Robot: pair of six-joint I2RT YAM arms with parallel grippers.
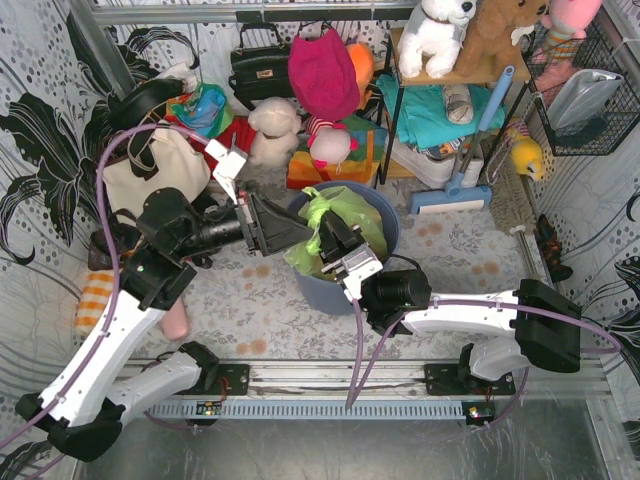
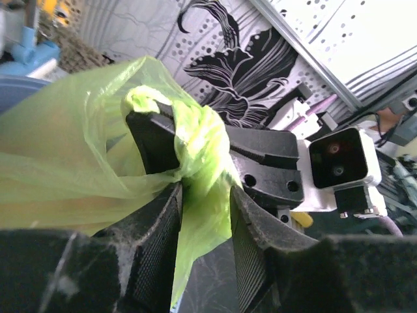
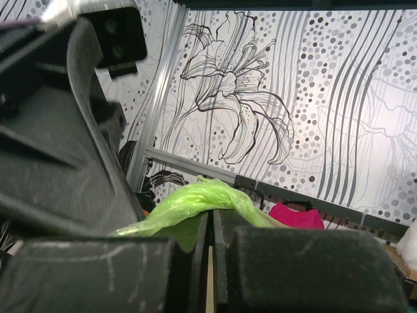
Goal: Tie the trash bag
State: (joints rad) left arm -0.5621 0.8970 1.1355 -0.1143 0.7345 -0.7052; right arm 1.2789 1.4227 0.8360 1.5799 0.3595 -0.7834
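Observation:
The light-green trash bag sits in the blue-grey bin at mid table. My left gripper reaches in from the left to the bag's gathered top. In the left wrist view its fingers stand apart, with a twisted strip of the bag hanging between them. My right gripper comes from the right and meets the left one over the bin. In the right wrist view it is nearly closed, with a twist of the bag lying over and into its tips. The bag loops around the right gripper's fingers.
A cream tote bag stands at the left behind my left arm. Stuffed toys and a shelf crowd the back. A blue mop leans to the right of the bin. An orange striped cloth lies at the left.

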